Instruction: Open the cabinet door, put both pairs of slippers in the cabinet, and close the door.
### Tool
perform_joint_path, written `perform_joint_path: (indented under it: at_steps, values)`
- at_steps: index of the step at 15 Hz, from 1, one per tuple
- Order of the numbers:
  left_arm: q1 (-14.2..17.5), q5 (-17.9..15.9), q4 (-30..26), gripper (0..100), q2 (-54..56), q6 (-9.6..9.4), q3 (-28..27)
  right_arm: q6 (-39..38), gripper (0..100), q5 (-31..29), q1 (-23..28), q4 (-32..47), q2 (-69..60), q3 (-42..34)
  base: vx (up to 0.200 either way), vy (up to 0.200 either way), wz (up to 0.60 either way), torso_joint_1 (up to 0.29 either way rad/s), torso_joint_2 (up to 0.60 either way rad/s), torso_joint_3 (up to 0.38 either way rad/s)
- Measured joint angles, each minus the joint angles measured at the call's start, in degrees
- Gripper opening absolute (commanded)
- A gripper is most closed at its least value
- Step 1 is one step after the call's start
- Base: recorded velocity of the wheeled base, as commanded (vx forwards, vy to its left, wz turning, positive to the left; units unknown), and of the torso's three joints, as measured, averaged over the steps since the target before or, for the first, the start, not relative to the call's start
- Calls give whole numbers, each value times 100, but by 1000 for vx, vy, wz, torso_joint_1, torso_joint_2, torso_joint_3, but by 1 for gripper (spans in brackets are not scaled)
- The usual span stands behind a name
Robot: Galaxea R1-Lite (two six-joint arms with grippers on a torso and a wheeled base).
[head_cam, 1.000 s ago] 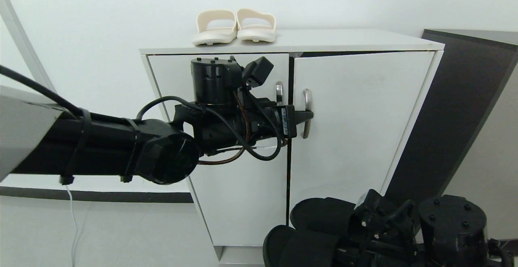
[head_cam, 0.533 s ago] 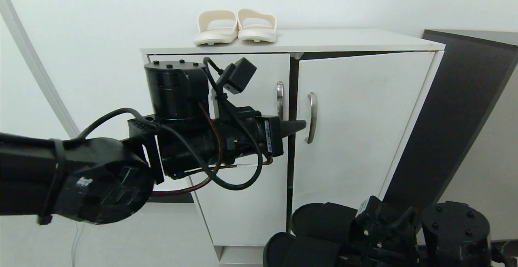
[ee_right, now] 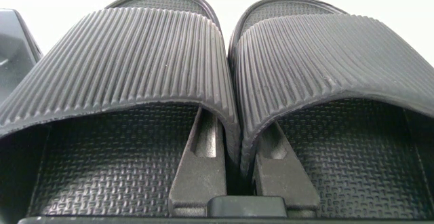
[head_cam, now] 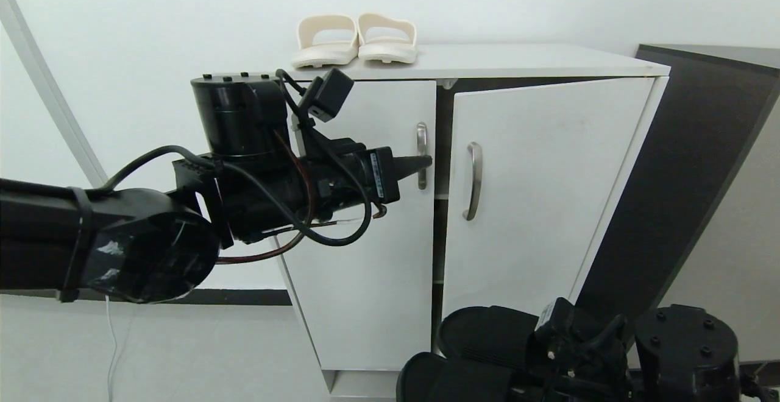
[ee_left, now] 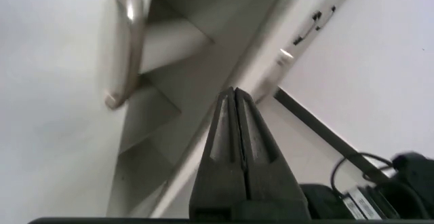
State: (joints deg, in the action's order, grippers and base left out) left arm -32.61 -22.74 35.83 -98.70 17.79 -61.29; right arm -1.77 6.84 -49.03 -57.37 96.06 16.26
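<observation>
Empty left claw (head_cam: 425, 161), fingers pressed together, sits mid-frame right at the left door handle (head_cam: 421, 146) - contact unclear. The right door (head_cam: 536, 195) is ajar, and its upright handle (head_cam: 472, 179) is just right of the tip across the dark gap, so the left arm is nearer. At lower right the right claw (ee_right: 234, 163) pinches the black slippers (head_cam: 481, 329) by their inner sides. Beige slippers (head_cam: 356, 39) sit on the cabinet top (head_cam: 518, 58), upper centre.

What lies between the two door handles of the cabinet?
In the head view, a dark open gap lies between the left handle and the right handle; the right door stands ajar.
</observation>
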Motion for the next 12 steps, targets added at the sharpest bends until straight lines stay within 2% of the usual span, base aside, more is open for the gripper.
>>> perform_joint_path:
  at_steps: [3,4,7,11,12]
  values:
    - [15,-6,7,0,-360,11,-400,7,0,0,0,0,2,-1,0,0,0,0,0,0]
    - [15,-11,13,0,-506,55,-563,10,0,-2,-2,0,2,-9,0,0,0,0,0,0]
    - [9,-26,46,0,-861,345,-1018,11,0,0,-13,0,2,-23,0,0,0,0,0,0]
    - [0,-12,276,0,-1206,452,-1351,11,0,0,-105,6,7,-65,0,0,0,0,0,0]
    - [-7,2,306,0,-1261,452,-1368,11,0,0,-133,9,7,-76,-200,0,0,2,2,2]
